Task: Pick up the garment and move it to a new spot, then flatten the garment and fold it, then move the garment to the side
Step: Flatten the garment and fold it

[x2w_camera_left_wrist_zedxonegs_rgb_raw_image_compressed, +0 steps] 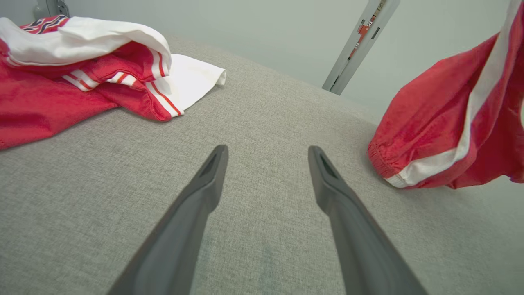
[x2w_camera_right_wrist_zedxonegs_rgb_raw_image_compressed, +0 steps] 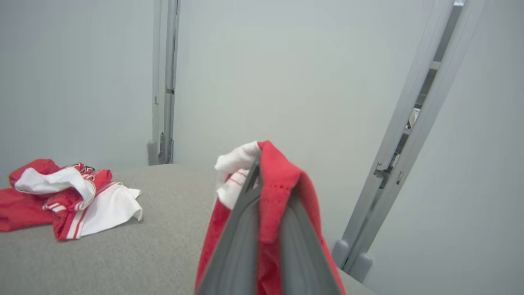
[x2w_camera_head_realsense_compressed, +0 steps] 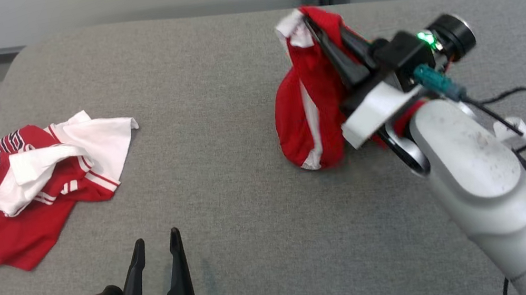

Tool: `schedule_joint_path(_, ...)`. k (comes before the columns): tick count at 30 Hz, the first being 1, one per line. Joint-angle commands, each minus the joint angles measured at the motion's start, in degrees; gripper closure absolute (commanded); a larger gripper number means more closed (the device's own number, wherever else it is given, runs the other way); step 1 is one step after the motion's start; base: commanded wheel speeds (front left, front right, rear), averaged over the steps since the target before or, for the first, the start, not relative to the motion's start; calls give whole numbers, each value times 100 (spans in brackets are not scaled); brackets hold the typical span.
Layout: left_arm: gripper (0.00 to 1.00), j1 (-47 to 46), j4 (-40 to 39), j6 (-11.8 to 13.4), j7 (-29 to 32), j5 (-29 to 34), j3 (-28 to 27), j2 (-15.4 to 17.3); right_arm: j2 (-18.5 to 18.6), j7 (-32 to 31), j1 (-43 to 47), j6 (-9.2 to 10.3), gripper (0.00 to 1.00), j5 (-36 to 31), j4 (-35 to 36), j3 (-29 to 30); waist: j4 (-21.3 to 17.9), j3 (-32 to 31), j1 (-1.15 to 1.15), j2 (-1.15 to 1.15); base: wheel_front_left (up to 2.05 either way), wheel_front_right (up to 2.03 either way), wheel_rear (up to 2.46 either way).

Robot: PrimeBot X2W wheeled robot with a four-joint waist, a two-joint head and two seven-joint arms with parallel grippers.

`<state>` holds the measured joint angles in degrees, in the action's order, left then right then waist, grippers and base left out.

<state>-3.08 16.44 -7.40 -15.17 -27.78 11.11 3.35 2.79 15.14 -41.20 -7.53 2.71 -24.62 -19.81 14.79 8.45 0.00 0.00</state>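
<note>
Now R pincer (x2w_camera_head_realsense_compressed: 325, 26) grips red garment (x2w_camera_head_realsense_compressed: 297, 115) near cushion (x2w_camera_head_realsense_compressed: 250, 197) far edge; L pincer (x2w_camera_head_realsense_compressed: 156, 236) agape, apart.

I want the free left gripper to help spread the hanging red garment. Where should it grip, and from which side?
I'd grip the lower hem of the red garment, coming from the left, low over the cushion: the right gripper pinches the top, so the hem hangs down facing the open left gripper.

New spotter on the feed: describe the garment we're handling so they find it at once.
On the grey cushion, look just right of centre, where the right gripper is shut on cloth. That red garment with one white stripe hangs bunched from the fingers; the lettered red-and-white jersey lies crumpled at the left, ungripped.
</note>
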Motion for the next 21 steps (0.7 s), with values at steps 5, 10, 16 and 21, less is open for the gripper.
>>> schedule_joint_path(5,0,164,56,-13,3,101,28,-20,30,1,-1119,8,100,960,337,-334,-15,-476,0,0,0,0,0)
schedule_joint_path(10,0,313,82,-13,3,197,-31,-24,32,1,-1360,8,100,1012,191,-165,-155,-591,0,0,0,0,0)
schedule_joint_path(16,0,393,48,-13,3,178,-2,-31,481,-20,-140,8,100,1005,-475,-147,-441,-546,0,0,0,0,0)
schedule_joint_path(21,0,217,-24,-13,3,157,79,-31,1147,-12,1345,8,100,930,-1144,-73,-637,-411,0,0,0,0,0)
